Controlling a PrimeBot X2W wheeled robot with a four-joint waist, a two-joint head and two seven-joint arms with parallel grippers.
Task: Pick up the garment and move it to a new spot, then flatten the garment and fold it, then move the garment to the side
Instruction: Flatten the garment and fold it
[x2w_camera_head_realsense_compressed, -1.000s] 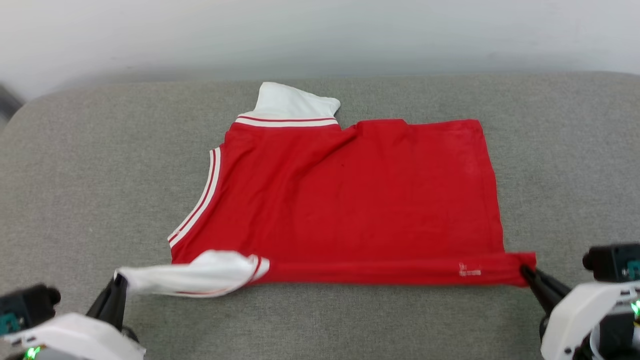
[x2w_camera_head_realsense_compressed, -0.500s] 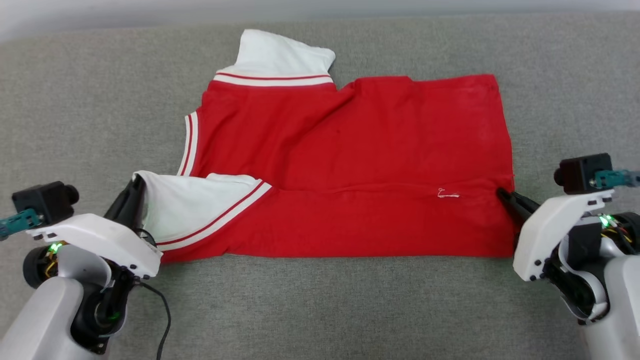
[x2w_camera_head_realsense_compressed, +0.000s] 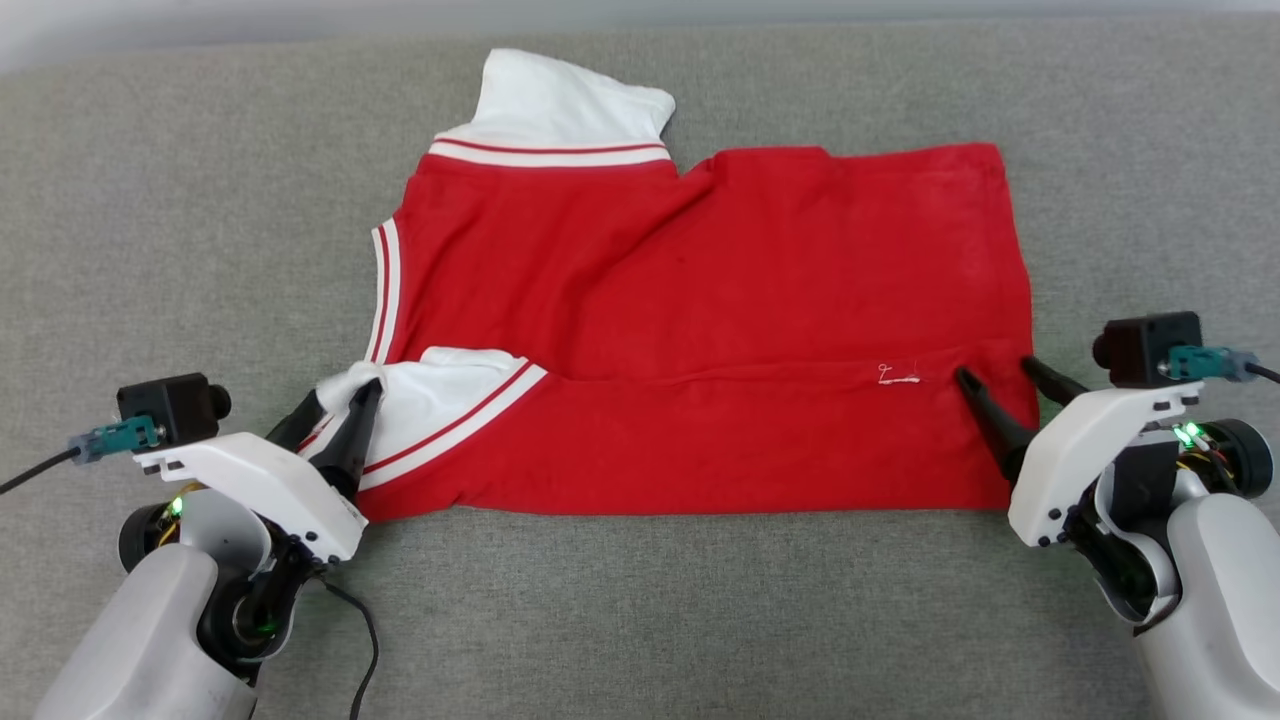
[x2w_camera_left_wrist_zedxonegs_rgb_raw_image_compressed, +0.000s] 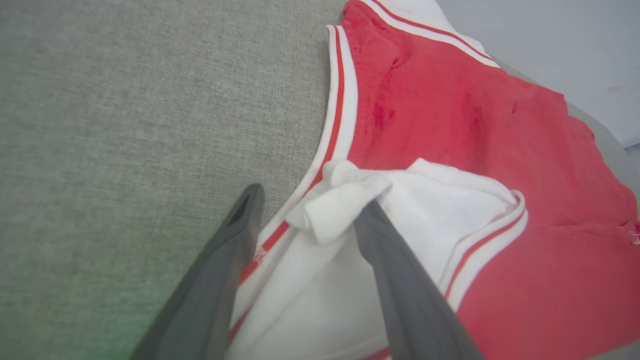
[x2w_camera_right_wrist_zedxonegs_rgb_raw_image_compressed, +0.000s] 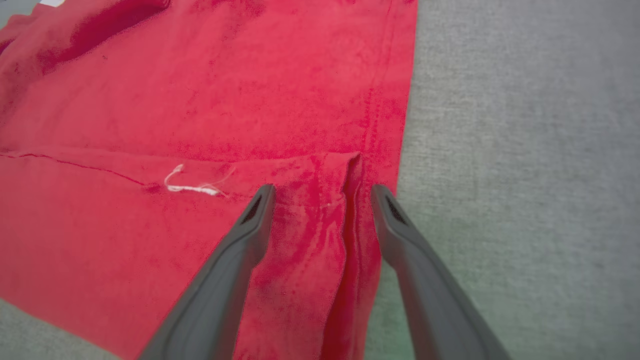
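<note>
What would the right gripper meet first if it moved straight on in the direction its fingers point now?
The garment. The right gripper is open, its fingers on either side of the folded flap's corner, so red cloth lies directly ahead. Whether the fingertips touch it now is unclear from these views.

Open grey upholstery (x2w_camera_head_realsense_compressed: 180, 200) on all 4 sides of the flat garment (x2w_camera_head_realsense_compressed: 700, 300).

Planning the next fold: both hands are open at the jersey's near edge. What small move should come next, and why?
Probably lift both hands straight up. The left hand is open with the bunched white sleeve against one finger, the right hand open astride the hem corner; the jersey has its near strip folded over, and dragging back could undo it.
</note>
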